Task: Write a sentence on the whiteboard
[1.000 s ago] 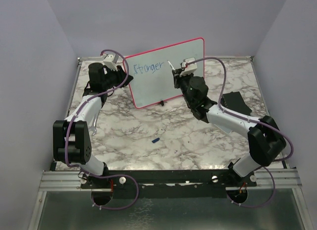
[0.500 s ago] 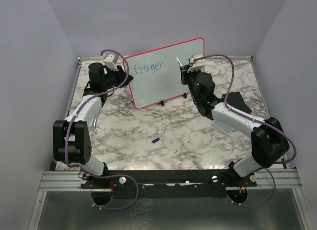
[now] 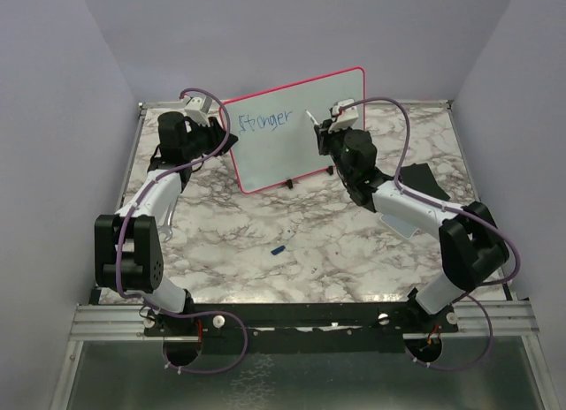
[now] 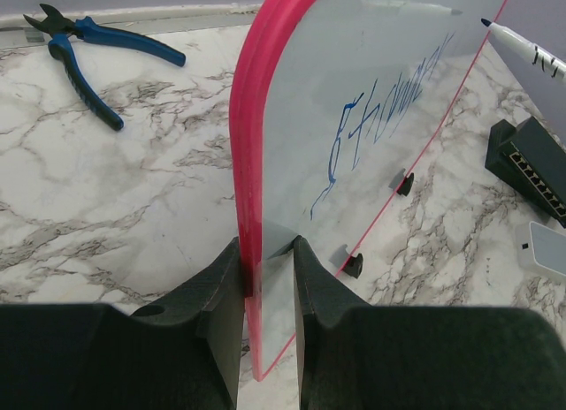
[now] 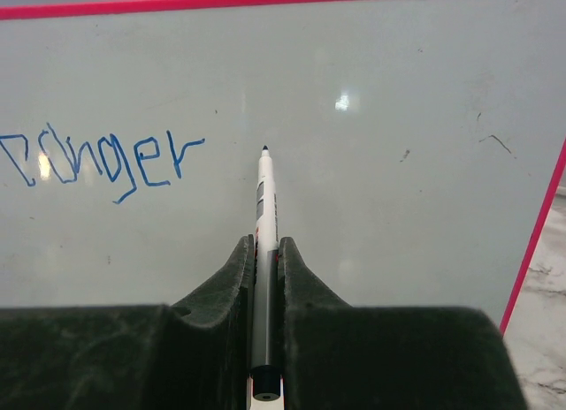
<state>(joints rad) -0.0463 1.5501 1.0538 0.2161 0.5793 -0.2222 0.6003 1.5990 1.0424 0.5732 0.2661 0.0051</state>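
Observation:
The whiteboard stands tilted at the back of the table, white with a pink-red frame. One row of blue lettering reads "Stonger". My left gripper is shut on the board's left edge, one finger on each face. My right gripper is shut on a white marker that points at the board's face. Its dark tip is just right of the lettering. I cannot tell whether the tip touches. The marker also shows in the left wrist view, beside the board and its lettering.
Blue-handled pliers lie behind the board. A black box sits at the right, near my right arm, with a small grey pad beside it. A small blue cap lies mid-table. The board's black feet rest on the marble.
My right gripper swung the marker up and right half a second ago, then came back left and slightly down near the last letter. The lettering and my left arm are unchanged.

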